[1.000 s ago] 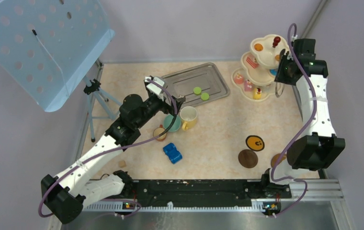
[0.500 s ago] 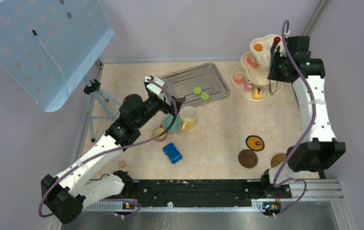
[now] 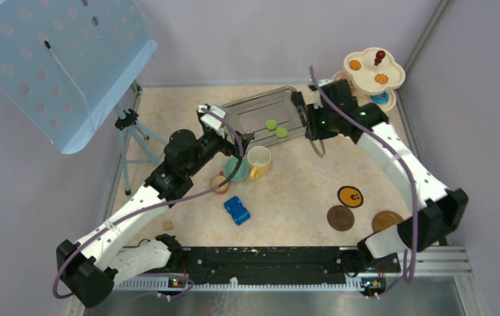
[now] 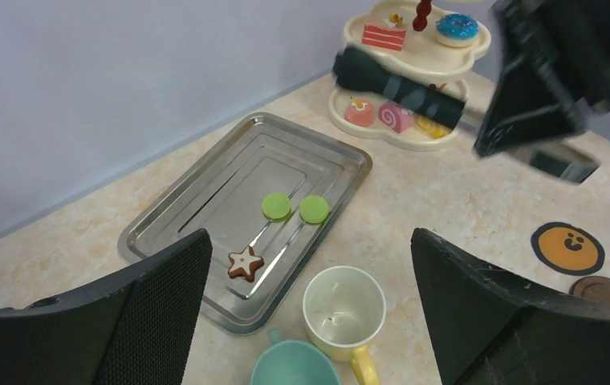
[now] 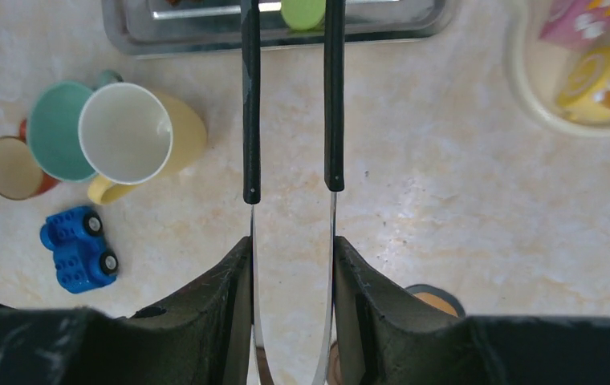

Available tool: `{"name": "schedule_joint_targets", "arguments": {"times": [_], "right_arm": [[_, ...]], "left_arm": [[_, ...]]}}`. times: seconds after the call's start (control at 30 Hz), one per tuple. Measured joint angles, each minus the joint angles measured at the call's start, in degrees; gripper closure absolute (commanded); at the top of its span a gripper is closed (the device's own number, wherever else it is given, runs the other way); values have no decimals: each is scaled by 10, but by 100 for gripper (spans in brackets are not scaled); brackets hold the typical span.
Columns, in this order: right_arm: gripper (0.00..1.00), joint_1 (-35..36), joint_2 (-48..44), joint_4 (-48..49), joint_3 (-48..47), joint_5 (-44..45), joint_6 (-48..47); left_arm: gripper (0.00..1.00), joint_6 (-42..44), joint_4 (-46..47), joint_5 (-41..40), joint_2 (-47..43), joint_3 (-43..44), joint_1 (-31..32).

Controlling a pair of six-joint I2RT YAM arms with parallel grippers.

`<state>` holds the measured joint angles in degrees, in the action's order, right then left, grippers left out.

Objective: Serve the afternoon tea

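While both arms hang over the counter (image 3: 293, 184), I count three cups bunched together left of centre: a teal cup (image 5: 57, 128), a yellow-and-cream mug (image 5: 125, 132) tight against it, and a small brown cup (image 5: 11, 167) just beside the teal one. All three stand upright, mouths up. The mug's handle points to the near edge, the teal cup's toward the tray (image 4: 205, 200).

Three round coasters (image 3: 340, 218) lie flat near the right arm's base, one printed with an orange face and two plain brown. On the steel tray, whose long side runs roughly left to right along the far part of the counter, lie two green macarons (image 4: 276, 206) side by side and one star biscuit (image 4: 245, 263). One cream three-tier stand (image 3: 395, 72) is upright in the far right corner, with small cakes (image 4: 380, 36) on its tiers. One blue toy car (image 3: 237, 210) sits near the cups.

The left gripper (image 4: 310, 237) hovers above the cups, jaws spread wide with nothing between them. The right gripper (image 5: 292, 249) is clamped on one pair of tongs (image 5: 250, 120), pinching the metal arms. Their long axis runs straight out toward the tray, and a green macaron shows between the black-sleeved arms.
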<state>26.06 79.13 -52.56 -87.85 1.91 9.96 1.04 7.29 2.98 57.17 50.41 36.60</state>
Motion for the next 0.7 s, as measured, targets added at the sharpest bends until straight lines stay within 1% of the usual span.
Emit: {"name": "schedule_joint_targets", "arguments": {"times": [0.1, 0.2, 0.27, 0.37, 0.53, 0.7], "right_arm": [[69, 32, 77, 16, 11, 5, 6], [69, 50, 150, 21, 13, 13, 9], [66, 54, 182, 20, 13, 21, 10], [63, 57, 211, 20, 13, 38, 12], [56, 57, 224, 22, 12, 49, 10], [55, 57, 251, 25, 3, 58, 6]], "left_arm": [[1, 2, 0, -7, 0, 0, 0], [1, 2, 0, -11, 0, 0, 0], [1, 2, 0, -12, 0, -1, 0], [1, 2, 0, -13, 0, -1, 0], [1, 3, 0, -14, -1, -1, 0], [1, 4, 0, -14, -4, -1, 0]]}}
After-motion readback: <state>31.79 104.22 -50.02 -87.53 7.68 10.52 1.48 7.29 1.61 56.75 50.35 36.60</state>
